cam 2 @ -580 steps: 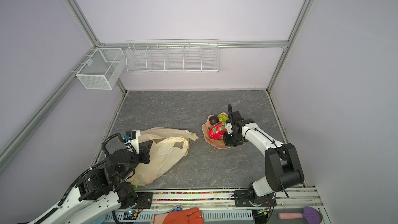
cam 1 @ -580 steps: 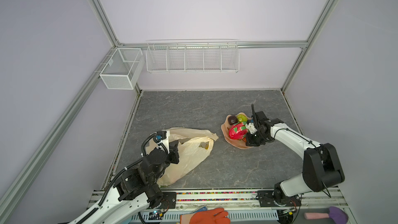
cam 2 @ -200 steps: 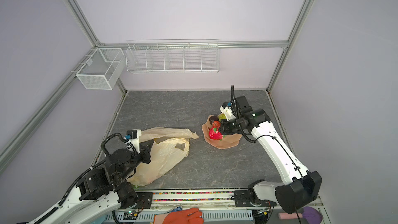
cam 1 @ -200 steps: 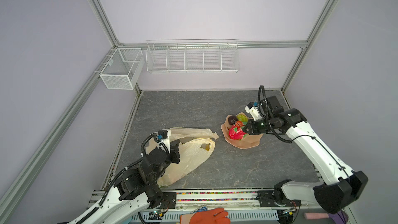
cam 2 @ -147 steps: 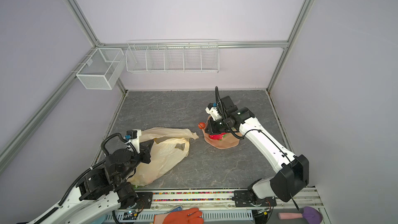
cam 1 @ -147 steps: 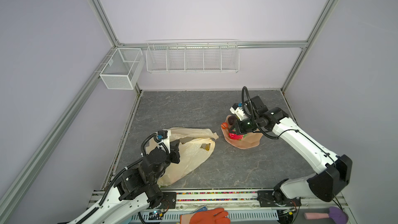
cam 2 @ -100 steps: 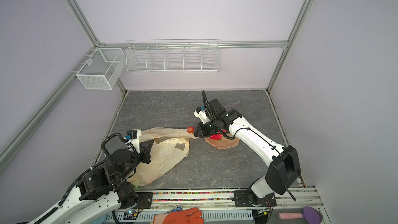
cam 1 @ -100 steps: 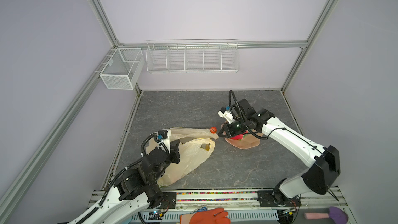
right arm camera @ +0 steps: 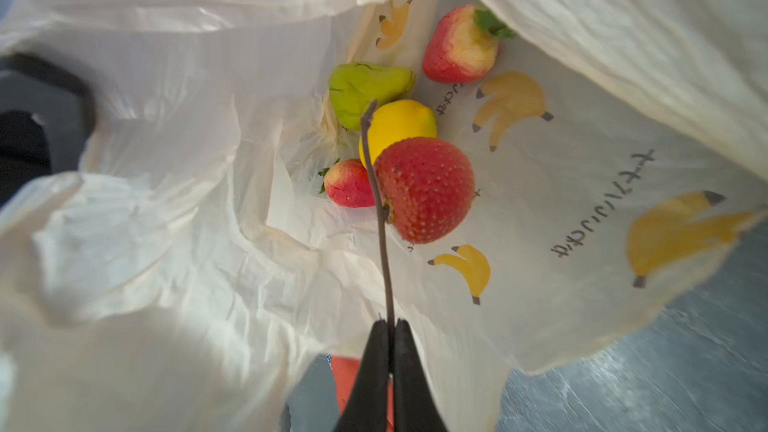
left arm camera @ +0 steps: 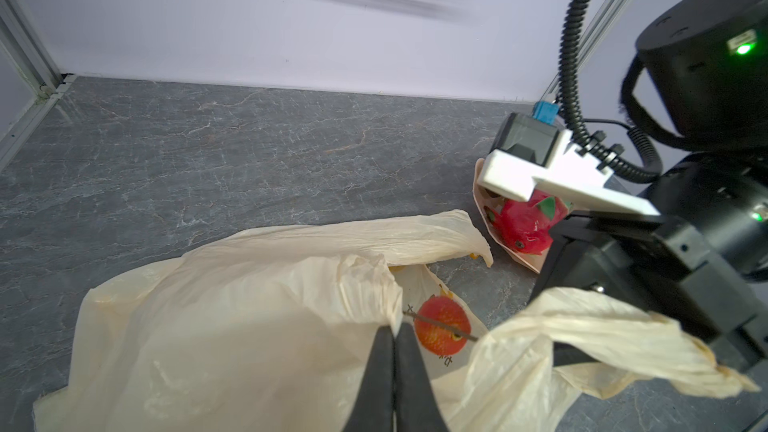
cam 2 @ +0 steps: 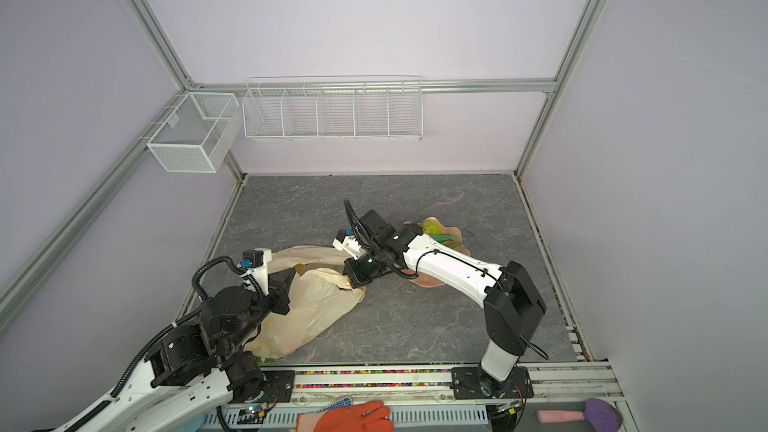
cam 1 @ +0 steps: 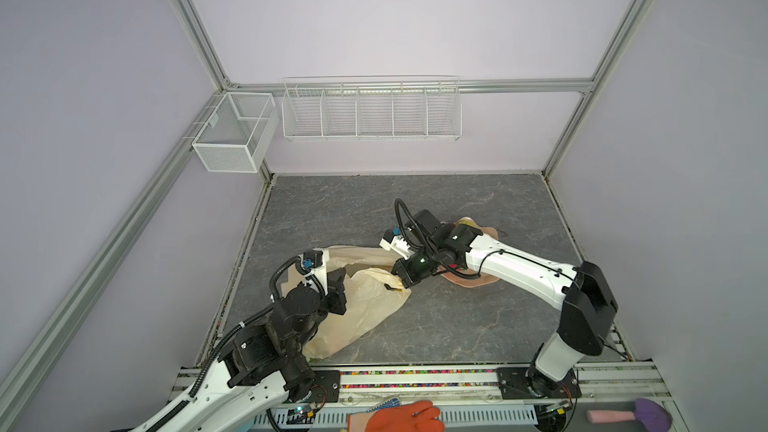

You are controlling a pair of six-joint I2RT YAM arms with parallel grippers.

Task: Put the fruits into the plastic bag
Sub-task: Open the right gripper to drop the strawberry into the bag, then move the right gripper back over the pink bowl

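1. The left claw (left arm camera: 392, 331) has its jaws together, pinching the upper rim of the plastic bag (left arm camera: 232, 309), which lies on the desk (left arm camera: 249, 151) beneath it.
2. The right claw (right arm camera: 388, 324) is clamped on the thin stem of the stemmed red fruit (right arm camera: 424, 189), which sits just ahead of its tips, inside the bag's mouth.
3. Deeper in the bag, beyond that fruit, lie a lemon (right arm camera: 401, 120), a green piece (right arm camera: 365, 87), a strawberry (right arm camera: 459, 47) and a smaller strawberry (right arm camera: 348, 184).
4. Behind the right claw, the dragon fruit (left arm camera: 525, 222) rests on the plate (cam 2: 460, 241).

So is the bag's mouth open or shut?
Open: left gripper holds a layer of the plastic bag up; right wrist view shows fruits inside.
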